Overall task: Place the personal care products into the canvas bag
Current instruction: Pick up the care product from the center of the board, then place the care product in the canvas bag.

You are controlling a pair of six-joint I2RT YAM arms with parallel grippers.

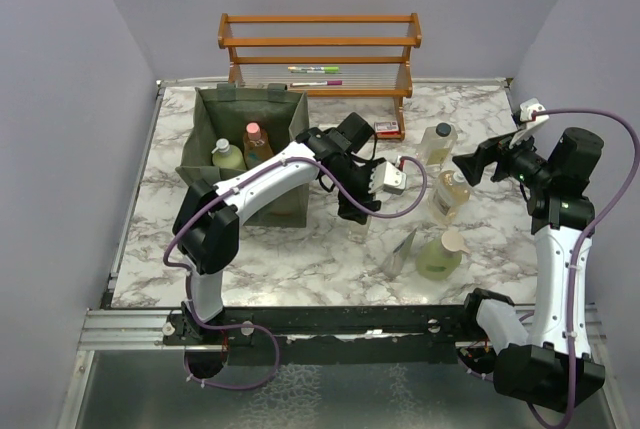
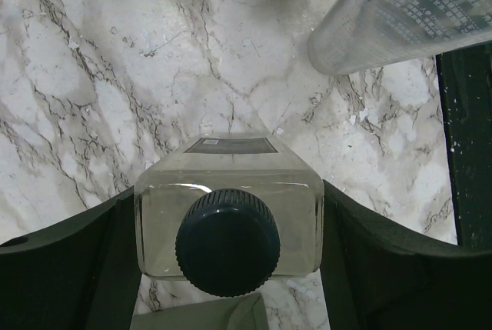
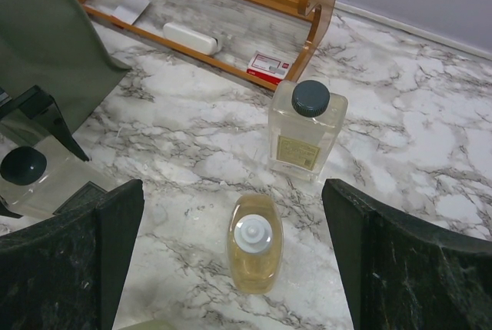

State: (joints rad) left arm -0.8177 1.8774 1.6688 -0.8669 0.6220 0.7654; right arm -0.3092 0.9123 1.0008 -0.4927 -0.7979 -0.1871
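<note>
The olive canvas bag (image 1: 215, 119) stands at the left and holds a pale green bottle (image 1: 228, 156) and an orange bottle with a pink cap (image 1: 257, 139). My left gripper (image 2: 229, 222) is shut on a clear bottle with a black cap (image 2: 227, 191), its pads flat against both sides; the bottle stands on the table. My right gripper (image 3: 234, 253) hangs open above an amber bottle (image 3: 254, 244). Behind the amber one stands a second clear black-capped bottle (image 3: 306, 126). A grey pouch (image 1: 402, 249) and a green pump bottle (image 1: 440, 254) sit near the front.
A wooden slatted rack (image 1: 320, 44) stands at the back with marker pens (image 1: 315, 76) on it. A small red and white box (image 3: 269, 67) lies by its foot. The table's front edge (image 1: 300, 304) is close in front of the pouch.
</note>
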